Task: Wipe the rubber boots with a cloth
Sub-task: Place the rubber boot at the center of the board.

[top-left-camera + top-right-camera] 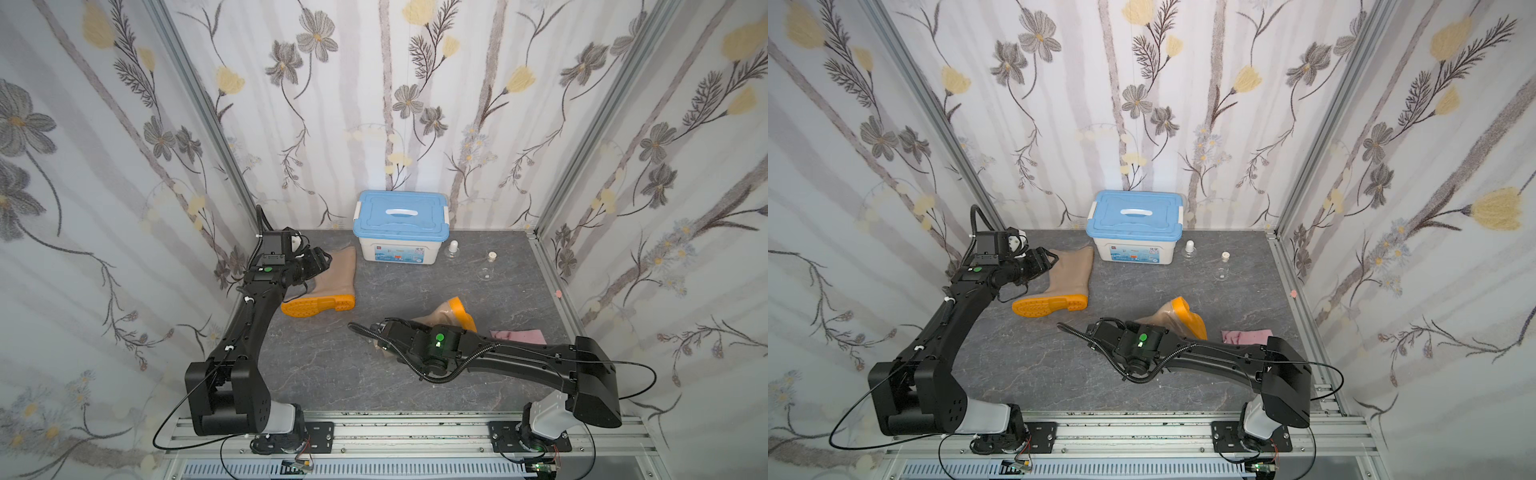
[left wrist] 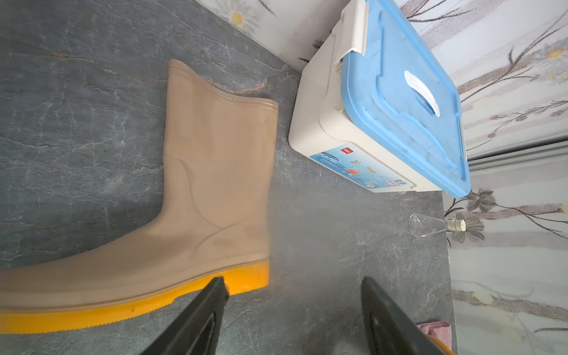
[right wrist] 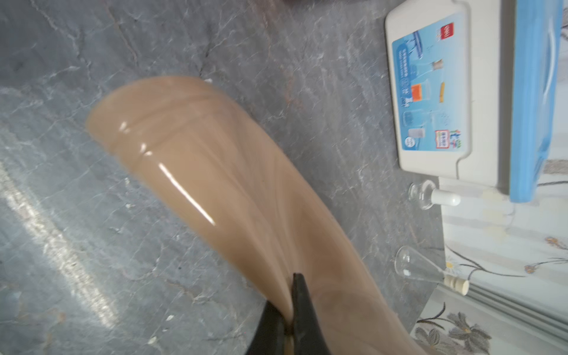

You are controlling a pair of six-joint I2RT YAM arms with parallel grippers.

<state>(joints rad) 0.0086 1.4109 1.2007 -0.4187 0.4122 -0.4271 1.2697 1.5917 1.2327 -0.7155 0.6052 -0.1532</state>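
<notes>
One box with a blue lid is sitting on the table. Two rubber boots are showing in front of the box: the first boot by its left side, and the second boot farther out. One pink cloth is lying farther out still, to the box's right. Two glass bottles are standing near the box's right side: the round bottle and the cone bottle. Two black robot arms are reaching in: the left arm and the right arm.

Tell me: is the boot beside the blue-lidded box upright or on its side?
On its side. The boot lies flat on the table, its treaded sole facing sideways.
</notes>
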